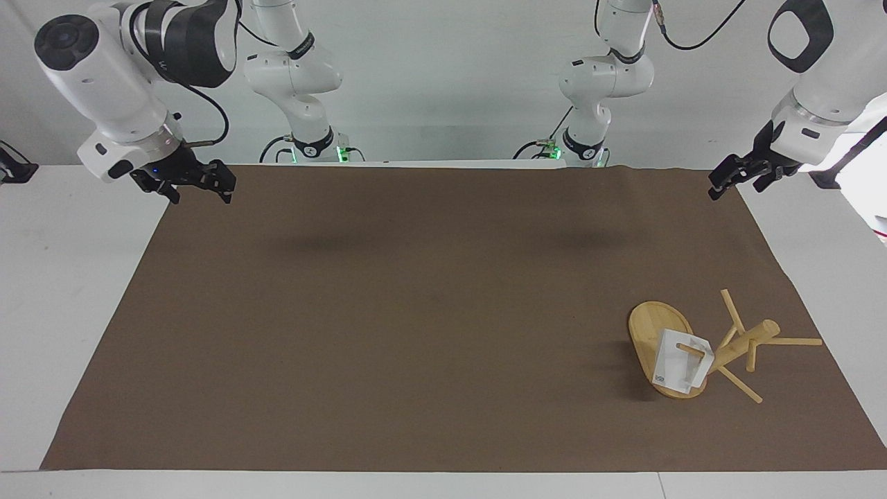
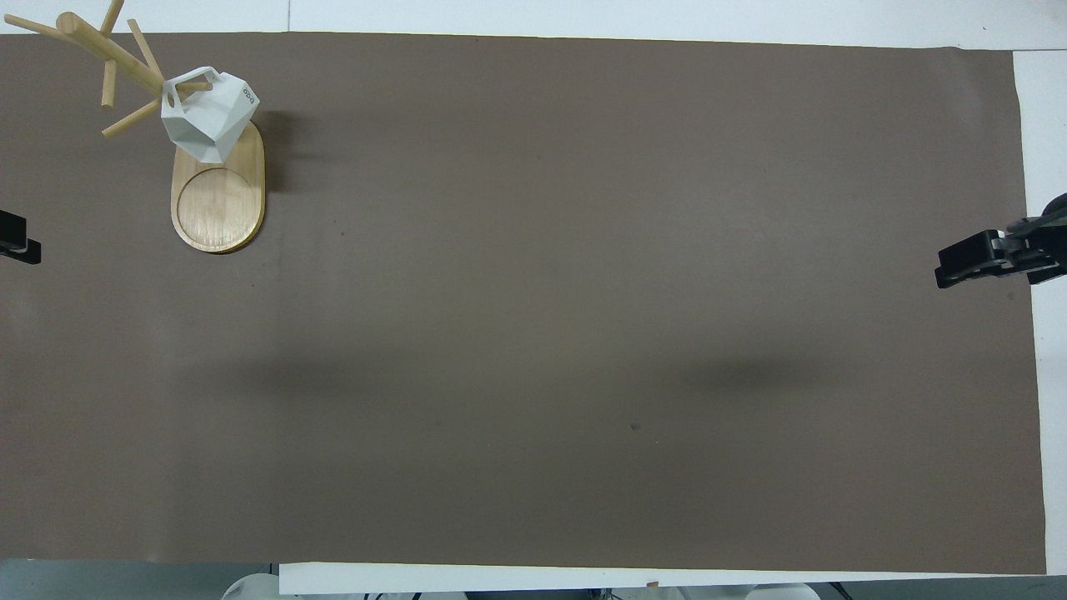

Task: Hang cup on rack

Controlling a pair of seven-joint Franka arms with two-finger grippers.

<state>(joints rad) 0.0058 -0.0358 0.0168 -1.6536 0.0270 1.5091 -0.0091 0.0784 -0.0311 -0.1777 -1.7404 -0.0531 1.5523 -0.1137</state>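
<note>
The white faceted cup (image 1: 679, 364) hangs by its handle on a low peg of the bamboo rack (image 1: 745, 341), over the rack's oval base (image 1: 648, 324). In the overhead view the cup (image 2: 208, 117) sits above the base (image 2: 218, 200) at the left arm's end of the table. My left gripper (image 1: 738, 186) is open and empty, raised over the mat's corner near its own base, well apart from the rack; only its tip (image 2: 17, 243) shows in the overhead view. My right gripper (image 1: 201, 186) is open and empty, and waits over the mat's edge at the right arm's end (image 2: 971, 265).
A brown mat (image 1: 416, 312) covers most of the white table (image 1: 62, 291). Thin pegs (image 1: 797, 341) stick out from the rack's post in several directions.
</note>
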